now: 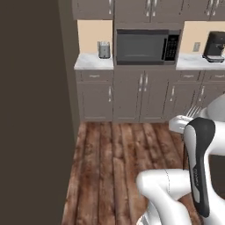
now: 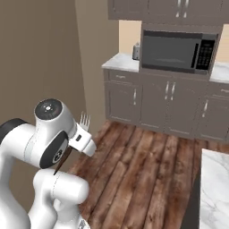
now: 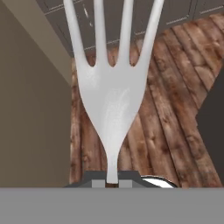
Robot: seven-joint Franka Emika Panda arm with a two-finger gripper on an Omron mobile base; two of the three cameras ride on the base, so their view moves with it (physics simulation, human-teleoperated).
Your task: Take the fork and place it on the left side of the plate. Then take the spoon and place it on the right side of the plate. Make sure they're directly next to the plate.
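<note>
Silvery fork [image 3: 112, 96], tine tips cropped.

The floor [image 1: 118, 167] was dark reddish-brown wood planking, running toward a row of grey base cabinets [image 1: 140, 96] with slim metal handles. A black microwave [image 1: 147, 46] sat built in above them — between two white marble counter sections [image 1: 93, 63]. A small metal toaster [image 1: 104, 49] stood on the left section, a black coffee machine [image 1: 214, 46] on the right. Grey upper cabinets [image 1: 149, 9] hung over a pale peach wall [image 1: 93, 31]. A tall taupe wall [image 1: 30, 110] closed off the left side — and a marble counter corner [image 2: 217, 188] showed in the right base view.
</note>
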